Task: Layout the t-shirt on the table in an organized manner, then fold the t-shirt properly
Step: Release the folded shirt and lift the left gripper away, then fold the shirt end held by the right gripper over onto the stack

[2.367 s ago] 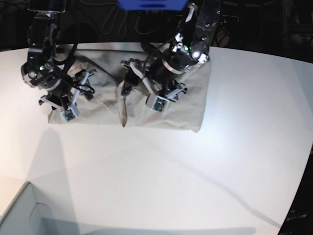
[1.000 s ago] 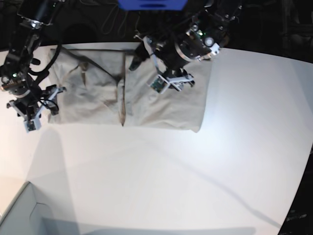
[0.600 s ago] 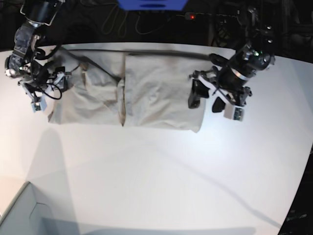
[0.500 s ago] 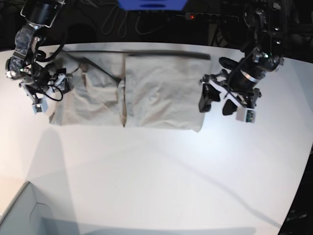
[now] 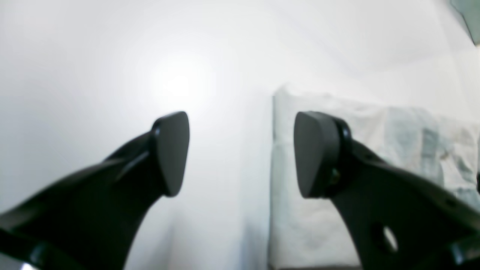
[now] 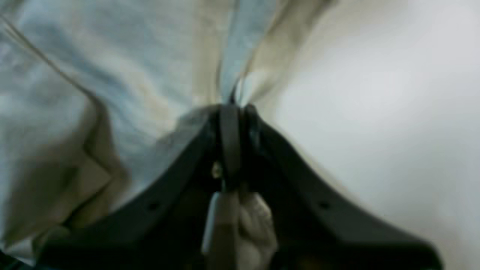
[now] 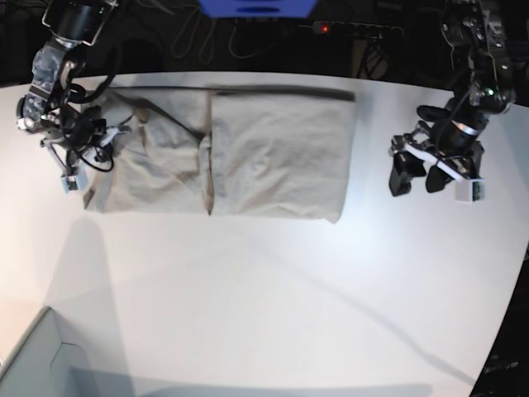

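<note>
The beige-grey t-shirt (image 7: 273,153) lies folded into a wide rectangle at the back of the white table (image 7: 273,298), with a vertical fold seam left of its middle. At the shirt's left edge my right gripper (image 7: 99,145) is shut, and the right wrist view shows its jaws (image 6: 232,108) pinching a ridge of the t-shirt (image 6: 112,75). Over bare table to the right of the shirt, my left gripper (image 7: 417,178) stands open and touches nothing. In the left wrist view its fingers (image 5: 240,153) are wide apart, with the t-shirt's edge (image 5: 393,127) behind the right one.
A grey box corner (image 7: 33,364) sits at the front left. Dark cables and a power strip (image 7: 355,29) run behind the table's curved back edge. White tabletop stretches across the front and right.
My left arm has swung right, off the shirt, and now hangs over bare table. My right gripper has moved in to the shirt's left edge and shut on the fabric.
</note>
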You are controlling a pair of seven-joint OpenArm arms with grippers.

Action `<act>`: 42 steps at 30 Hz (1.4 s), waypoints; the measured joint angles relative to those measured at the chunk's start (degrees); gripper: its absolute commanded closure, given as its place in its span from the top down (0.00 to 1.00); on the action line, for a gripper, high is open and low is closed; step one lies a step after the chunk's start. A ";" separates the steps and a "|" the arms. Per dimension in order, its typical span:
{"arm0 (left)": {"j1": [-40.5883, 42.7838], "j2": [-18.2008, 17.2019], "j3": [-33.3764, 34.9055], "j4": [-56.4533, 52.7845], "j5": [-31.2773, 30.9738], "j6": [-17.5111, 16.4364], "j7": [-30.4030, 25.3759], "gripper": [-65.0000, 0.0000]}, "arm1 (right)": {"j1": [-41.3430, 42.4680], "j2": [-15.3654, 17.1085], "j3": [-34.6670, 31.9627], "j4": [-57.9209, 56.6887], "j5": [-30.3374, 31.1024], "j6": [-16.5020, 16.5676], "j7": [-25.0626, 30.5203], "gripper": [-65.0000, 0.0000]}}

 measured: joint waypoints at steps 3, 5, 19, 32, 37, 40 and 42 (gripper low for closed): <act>-0.13 0.02 -0.04 -3.82 -0.04 0.02 0.50 0.65 | 0.68 0.00 -0.04 -0.02 -0.09 0.02 -0.90 0.00; -0.48 0.00 0.09 -6.84 -0.09 0.00 0.15 0.65 | 0.76 0.00 -0.15 0.24 -0.28 0.04 -1.07 0.00; -7.30 3.76 0.31 -23.45 -0.31 -0.39 -1.36 0.65 | -4.48 -4.46 -4.35 21.73 -1.11 0.13 -2.40 0.00; -8.24 4.61 0.44 -23.19 -0.46 -0.09 -0.42 0.65 | -8.94 -9.05 -25.29 32.52 -1.14 0.11 -2.36 0.00; -6.97 4.46 0.42 -21.97 -0.31 -0.07 -0.28 0.65 | -7.41 -9.05 -38.32 32.37 -1.05 0.15 -2.45 0.00; -6.88 4.39 0.42 -21.84 0.20 -0.07 -0.26 0.65 | -5.31 -9.01 -45.09 30.38 -0.70 0.02 -2.03 0.00; -6.95 4.59 0.42 -21.92 0.17 -0.07 -0.33 0.65 | -4.02 -9.05 -48.61 27.63 -0.66 0.15 -2.38 0.00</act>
